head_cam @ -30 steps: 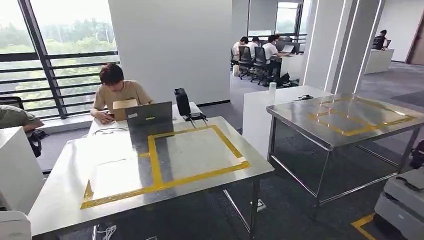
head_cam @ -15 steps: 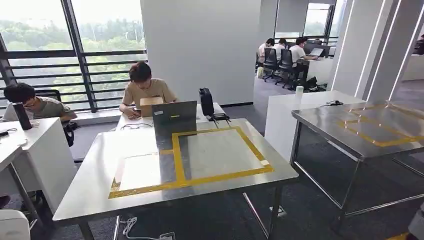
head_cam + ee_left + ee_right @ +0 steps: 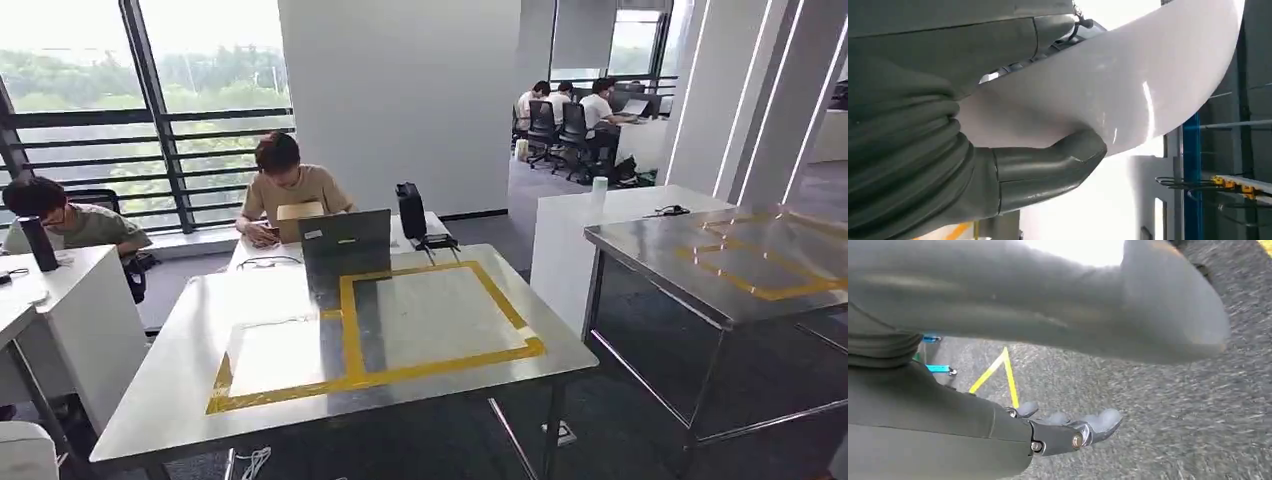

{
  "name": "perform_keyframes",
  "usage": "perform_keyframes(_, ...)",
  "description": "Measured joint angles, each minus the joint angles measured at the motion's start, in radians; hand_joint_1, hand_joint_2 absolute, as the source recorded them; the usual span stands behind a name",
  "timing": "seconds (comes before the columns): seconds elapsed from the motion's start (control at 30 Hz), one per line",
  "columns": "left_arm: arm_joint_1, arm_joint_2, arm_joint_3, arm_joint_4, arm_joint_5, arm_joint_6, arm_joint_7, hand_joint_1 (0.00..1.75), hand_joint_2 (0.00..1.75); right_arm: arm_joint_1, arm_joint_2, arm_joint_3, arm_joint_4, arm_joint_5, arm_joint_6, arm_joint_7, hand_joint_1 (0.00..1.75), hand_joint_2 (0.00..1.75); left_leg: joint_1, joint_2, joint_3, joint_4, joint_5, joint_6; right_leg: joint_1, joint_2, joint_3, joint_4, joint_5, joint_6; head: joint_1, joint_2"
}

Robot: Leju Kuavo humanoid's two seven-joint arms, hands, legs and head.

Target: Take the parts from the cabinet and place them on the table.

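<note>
A steel table (image 3: 170, 380) with a yellow taped rectangle (image 3: 349, 330) stands in front of me in the head view. My left hand (image 3: 1043, 167) holds a white, smooth, curved part (image 3: 1128, 85), with its thumb pressed against the part's side. A white corner of that part (image 3: 25, 452) pokes in at the lower left of the head view. My right hand (image 3: 1068, 432) hangs over grey carpet with its fingers stretched out and nothing in them.
A grey laptop (image 3: 346, 245) and a black box (image 3: 410, 210) sit at the table's far edge, with a person (image 3: 285, 185) seated behind them. A second taped steel table (image 3: 700, 250) stands to the right. A white desk (image 3: 70, 300) with another person stands at left.
The whole picture has shifted: my view swung left over the last second, bringing the taped table to the middle and the left desk into sight. The table now looks slightly nearer.
</note>
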Motion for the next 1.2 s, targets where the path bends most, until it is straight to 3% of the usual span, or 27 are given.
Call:
perform_keyframes(0.07,0.0,0.0,0.0,-0.002,0.0,0.001,-0.001,1.75,1.75,0.001,0.0,0.0,0.0,0.0,-0.002,0.0,0.0,0.0,0.002,-0.007,-0.003,-0.012,-0.007,0.012,0.0,-0.002,0.02,0.002,0.012,0.013,0.001,0.0)
perform_keyframes(0.13,0.003,-0.003,0.0,-0.004,0.003,0.003,0.0,1.75,1.75,0.0,0.0,0.0,0.0,0.0,-0.004,0.0,0.0,0.0,0.006,-0.014,0.037,-0.027,-0.017,0.024,-0.003,0.002,0.005,0.044,0.014,0.019,0.003,0.001)
perform_keyframes(0.2,0.002,-0.006,0.0,-0.004,0.007,0.003,-0.002,1.75,1.75,-0.001,0.0,0.0,0.0,0.0,-0.005,-0.001,0.0,0.0,0.006,-0.014,0.061,-0.033,-0.029,0.033,-0.003,0.007,-0.089,0.183,0.006,0.025,0.002,0.0)
perform_keyframes(0.27,0.004,-0.008,0.0,-0.003,0.01,0.003,-0.002,1.75,1.75,0.002,0.0,0.0,0.0,0.0,-0.006,-0.001,0.0,0.0,0.005,-0.017,0.086,-0.037,-0.05,0.035,-0.003,0.008,-0.196,0.299,-0.058,0.032,0.002,0.0)
perform_keyframes(0.33,0.005,-0.01,0.0,-0.002,0.011,0.003,-0.002,1.75,1.75,0.008,0.0,-0.001,0.0,0.0,-0.008,-0.001,0.0,0.0,0.006,-0.024,0.121,-0.038,-0.076,0.034,-0.005,0.008,-0.247,0.292,-0.098,0.032,0.002,0.0)
perform_keyframes(0.37,0.005,-0.011,0.0,-0.002,0.013,0.003,-0.002,1.75,1.75,0.011,0.0,-0.001,0.0,0.0,-0.01,-0.001,0.0,0.0,0.006,-0.028,0.142,-0.04,-0.091,0.032,-0.006,0.009,-0.253,0.245,-0.081,0.03,0.003,0.0)
perform_keyframes(0.4,0.005,-0.013,0.0,0.0,0.014,0.003,-0.002,1.75,1.75,0.013,0.0,-0.001,0.0,0.0,-0.01,-0.001,0.0,0.0,0.005,-0.029,0.164,-0.04,-0.108,0.029,-0.006,0.009,-0.25,0.177,-0.028,0.028,0.002,0.001)
perform_keyframes(0.47,0.007,-0.015,0.0,0.006,0.018,0.003,-0.003,1.75,1.75,0.022,0.0,-0.002,0.0,0.0,-0.01,-0.001,0.0,0.0,0.003,-0.031,0.188,-0.033,-0.145,0.023,-0.004,0.011,-0.25,0.036,0.184,0.022,0.002,0.0)
perform_keyframes(0.5,0.009,-0.016,0.0,0.009,0.019,0.003,-0.002,1.75,1.75,0.021,0.0,-0.004,0.0,0.0,-0.01,-0.001,0.0,0.0,0.001,-0.038,0.199,-0.035,-0.165,0.015,0.001,0.01,-0.241,0.03,0.199,0.018,0.002,0.0)
perform_keyframes(0.53,0.009,-0.016,0.0,0.008,0.019,0.003,-0.002,1.75,1.75,0.021,0.0,-0.006,0.0,0.0,-0.01,0.0,0.0,0.0,0.005,-0.037,0.222,-0.048,-0.186,0.01,0.008,0.009,-0.223,0.035,0.181,0.013,-0.002,0.0)
perform_keyframes(0.57,0.009,-0.016,0.0,0.006,0.019,0.003,-0.003,1.75,1.75,0.019,0.0,-0.006,0.0,0.0,-0.01,0.0,0.0,0.0,0.006,-0.037,0.249,-0.032,-0.171,0.0,0.007,0.011,-0.209,0.031,0.164,0.005,-0.003,0.0)
perform_keyframes(0.6,0.008,-0.016,0.0,0.006,0.019,0.003,-0.005,1.75,1.75,0.013,-0.002,-0.007,0.0,0.0,-0.01,-0.002,0.0,0.0,0.01,-0.037,0.245,-0.009,-0.155,-0.005,0.012,0.012,-0.198,0.03,0.146,-0.005,-0.002,0.001)
perform_keyframes(0.63,0.008,-0.016,0.0,0.006,0.019,0.003,-0.003,1.75,1.75,0.006,-0.002,-0.007,0.0,0.0,-0.01,-0.002,0.0,0.0,0.014,-0.032,0.212,0.054,-0.135,-0.009,0.006,0.017,-0.17,0.026,0.144,-0.015,-0.002,0.001)
perform_keyframes(0.67,0.008,-0.016,0.0,0.008,0.019,0.003,-0.004,1.75,1.75,0.004,-0.003,-0.008,0.0,0.0,-0.01,-0.001,0.0,0.0,0.012,-0.025,0.164,0.137,-0.104,-0.012,0.004,0.015,-0.153,0.028,0.128,-0.023,-0.004,0.001)
perform_keyframes(0.7,0.006,-0.016,-0.001,0.009,0.022,0.002,-0.006,1.75,1.75,0.003,-0.005,-0.009,0.0,0.0,-0.011,-0.002,0.0,0.0,0.013,-0.021,0.102,0.213,-0.105,-0.017,0.005,0.015,-0.136,0.027,0.11,-0.028,-0.005,0.0)
perform_keyframes(0.77,0.008,-0.015,-0.001,0.014,0.026,0.002,-0.005,1.75,1.75,0.003,-0.007,-0.011,0.0,-0.002,-0.013,0.0,0.0,0.0,0.015,-0.019,-0.003,0.291,-0.201,-0.02,0.004,0.015,-0.095,0.027,0.074,-0.029,-0.004,0.001)
perform_keyframes(0.83,0.007,-0.016,-0.001,0.018,0.025,0.002,-0.005,1.75,1.75,0.005,-0.007,-0.015,0.0,-0.003,-0.012,0.0,0.0,0.0,0.015,-0.017,-0.062,0.274,-0.287,-0.018,0.003,0.018,-0.05,0.027,0.038,-0.028,-0.004,0.001)
perform_keyframes(0.87,0.007,-0.016,-0.001,0.019,0.025,0.003,-0.005,1.75,1.75,0.007,-0.007,-0.016,0.0,-0.003,-0.012,0.0,0.0,0.0,0.015,-0.015,-0.079,0.242,-0.295,-0.017,0.0,0.019,-0.025,0.027,0.019,-0.025,-0.003,0.001)
perform_keyframes(0.9,0.007,-0.016,-0.001,0.019,0.025,0.003,-0.005,1.75,1.75,0.009,-0.007,-0.016,0.0,-0.003,-0.012,0.0,0.0,0.0,0.015,-0.015,-0.091,0.195,-0.27,-0.016,-0.002,0.021,-0.001,0.027,-0.001,-0.022,-0.004,0.001)
perform_keyframes(0.93,0.007,-0.015,-0.001,0.02,0.025,0.002,-0.005,1.75,1.75,0.009,-0.006,-0.016,0.0,-0.003,-0.012,0.0,0.0,0.0,0.014,-0.013,-0.1,0.133,-0.171,-0.014,-0.004,0.021,0.024,0.026,-0.022,-0.018,-0.003,0.001)
perform_keyframes(0.97,0.008,-0.015,-0.001,0.023,0.025,0.002,-0.005,1.75,1.75,0.016,-0.005,-0.016,0.0,-0.003,-0.013,0.0,0.0,0.0,0.014,-0.006,-0.107,0.061,0.003,-0.012,-0.004,0.021,0.032,0.024,-0.039,-0.013,-0.007,0.0)
perform_keyframes(1.0,0.01,-0.015,0.0,0.025,0.025,0.003,-0.007,1.75,1.75,0.012,-0.005,-0.016,0.0,-0.003,-0.012,0.0,0.0,0.0,0.009,0.001,-0.119,0.039,0.062,-0.013,-0.002,0.028,0.051,0.024,-0.058,-0.004,-0.007,-0.001)
perform_keyframes(1.03,0.009,-0.015,0.0,0.025,0.025,0.003,-0.003,1.75,1.75,0.01,-0.004,-0.017,0.0,-0.003,-0.012,0.0,0.0,0.0,0.006,0.0,-0.102,0.044,0.054,-0.006,-0.002,0.027,0.061,0.009,-0.075,0.005,-0.008,-0.001)
perform_keyframes(1.07,0.009,-0.015,0.0,0.023,0.025,0.003,-0.006,1.75,1.75,0.009,-0.004,-0.017,0.0,-0.003,-0.012,0.0,0.0,0.0,0.006,-0.007,-0.094,0.031,0.049,0.001,-0.001,0.025,0.089,0.012,-0.065,0.013,-0.009,-0.001)
perform_keyframes(1.1,0.005,-0.015,0.0,0.022,0.025,0.003,-0.004,1.75,1.75,0.008,-0.005,-0.017,0.0,-0.003,-0.012,0.0,0.0,0.0,0.008,-0.007,-0.079,0.024,0.041,0.01,0.0,0.024,0.076,0.031,-0.034,0.018,-0.006,0.0)
perform_keyframes(1.17,0.004,-0.015,0.0,0.019,0.025,0.002,-0.007,1.75,1.75,0.004,-0.005,-0.018,0.0,-0.003,-0.012,-0.002,0.0,0.0,0.011,-0.009,-0.024,-0.002,0.021,0.025,-0.003,0.022,-0.011,0.183,0.048,0.023,-0.004,0.0)
perform_keyframes(1.2,0.003,-0.015,0.0,0.019,0.025,0.002,-0.006,1.75,1.75,0.003,-0.005,-0.018,0.0,-0.003,-0.012,-0.001,0.0,0.0,0.01,-0.009,0.001,-0.013,0.008,0.029,-0.003,0.021,-0.066,0.251,0.059,0.026,-0.003,0.0)
